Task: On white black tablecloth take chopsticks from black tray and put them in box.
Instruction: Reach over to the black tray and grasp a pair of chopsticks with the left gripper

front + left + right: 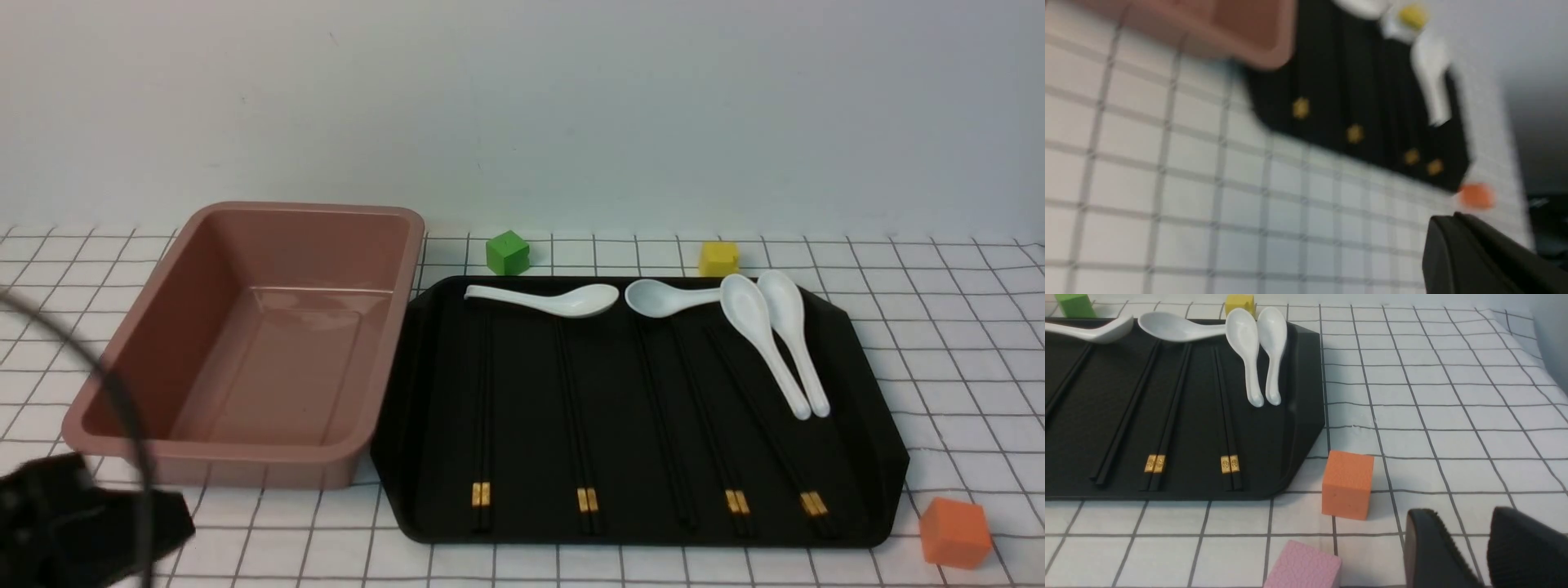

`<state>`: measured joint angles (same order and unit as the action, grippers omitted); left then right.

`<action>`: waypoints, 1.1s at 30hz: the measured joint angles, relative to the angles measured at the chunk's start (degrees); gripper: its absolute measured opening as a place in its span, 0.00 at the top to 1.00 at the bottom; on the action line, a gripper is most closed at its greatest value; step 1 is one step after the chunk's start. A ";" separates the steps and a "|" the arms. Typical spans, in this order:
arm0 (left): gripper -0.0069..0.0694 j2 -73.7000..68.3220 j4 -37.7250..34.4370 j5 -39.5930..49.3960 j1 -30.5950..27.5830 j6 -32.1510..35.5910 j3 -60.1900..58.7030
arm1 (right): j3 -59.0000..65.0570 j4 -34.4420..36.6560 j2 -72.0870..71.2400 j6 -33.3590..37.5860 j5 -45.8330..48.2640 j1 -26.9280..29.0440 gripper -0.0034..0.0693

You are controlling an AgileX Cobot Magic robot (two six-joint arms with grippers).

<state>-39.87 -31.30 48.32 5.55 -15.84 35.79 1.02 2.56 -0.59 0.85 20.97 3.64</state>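
Several pairs of black chopsticks [575, 408] with gold bands lie side by side in the black tray [882, 425] on the grid tablecloth [963, 343]. The pink box [204, 327] stands empty, touching the tray's left side. My left arm [82, 523] is raised at the front left, in front of the box. In the blurred left wrist view its gripper [1453, 222] is shut and empty, away from the tray [1274, 106]. My right gripper [1464, 518] is open and empty over the cloth, to the right of the tray [1306, 416] and its chopsticks [1229, 416].
Several white spoons [767, 343] lie at the tray's far end, two of them to the right of the rightmost chopsticks. A green cube [507, 251] and a yellow cube [718, 258] sit behind the tray. An orange cube [1347, 484] and a pink cube [1304, 565] sit near my right gripper.
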 joint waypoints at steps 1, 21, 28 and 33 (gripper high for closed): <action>0.93 -5.39 2.52 2.95 0.00 -0.04 2.27 | 0.00 0.00 0.00 0.00 0.00 0.00 0.62; 0.76 -65.72 25.41 13.66 29.42 -17.54 44.49 | 0.00 0.00 0.00 0.00 0.00 0.00 0.62; 0.51 -77.91 30.78 16.44 30.37 -19.47 58.00 | 0.00 0.00 0.00 0.00 0.00 0.00 0.62; 0.45 -81.57 34.79 14.53 30.32 -20.43 61.37 | 0.00 0.00 0.00 0.00 0.00 0.00 0.62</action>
<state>-121.44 3.49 62.85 35.87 -36.28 97.17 1.02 2.56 -0.59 0.85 20.97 3.64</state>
